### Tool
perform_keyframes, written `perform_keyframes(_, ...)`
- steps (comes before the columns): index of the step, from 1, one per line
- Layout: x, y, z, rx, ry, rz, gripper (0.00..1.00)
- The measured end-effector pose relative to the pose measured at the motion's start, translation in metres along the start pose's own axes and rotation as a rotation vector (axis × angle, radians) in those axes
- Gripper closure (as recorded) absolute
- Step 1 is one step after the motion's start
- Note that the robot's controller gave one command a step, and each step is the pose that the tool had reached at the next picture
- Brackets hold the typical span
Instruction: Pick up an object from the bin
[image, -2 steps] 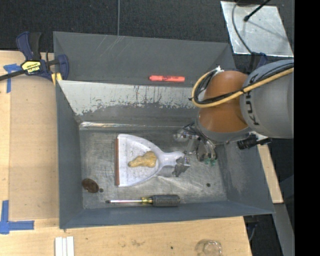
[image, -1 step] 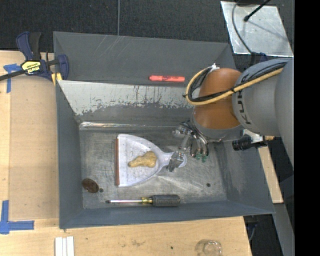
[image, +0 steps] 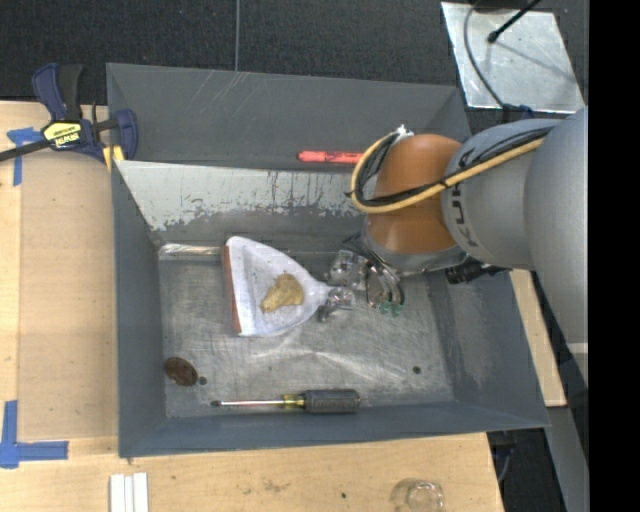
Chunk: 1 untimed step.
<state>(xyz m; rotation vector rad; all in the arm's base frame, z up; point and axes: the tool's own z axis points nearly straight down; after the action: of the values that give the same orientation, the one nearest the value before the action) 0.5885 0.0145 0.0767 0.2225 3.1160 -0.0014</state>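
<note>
My gripper (image: 348, 285) is low in the bin right of centre, its metal fingers at the right edge of a clear plastic bag (image: 270, 290). The bag lies flat in the middle of the bin, with a white sheet, an orange-brown strip along its left side and a tan lump inside. The fingertips touch the bag's right corner, and a fold of plastic seems to sit between them. A screwdriver (image: 300, 402) with a dark handle and a yellow collar lies along the front wall, well below the gripper.
A small brown round disc (image: 181, 371) rests in the front left corner of the bin. The arm with its orange cover and cables comes in from the right and hangs over the bin's right part.
</note>
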Motion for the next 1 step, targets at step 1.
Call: perform_keyframes(1, 0.0, 0.0, 0.0, 0.0, 0.0, 0.0, 1.0)
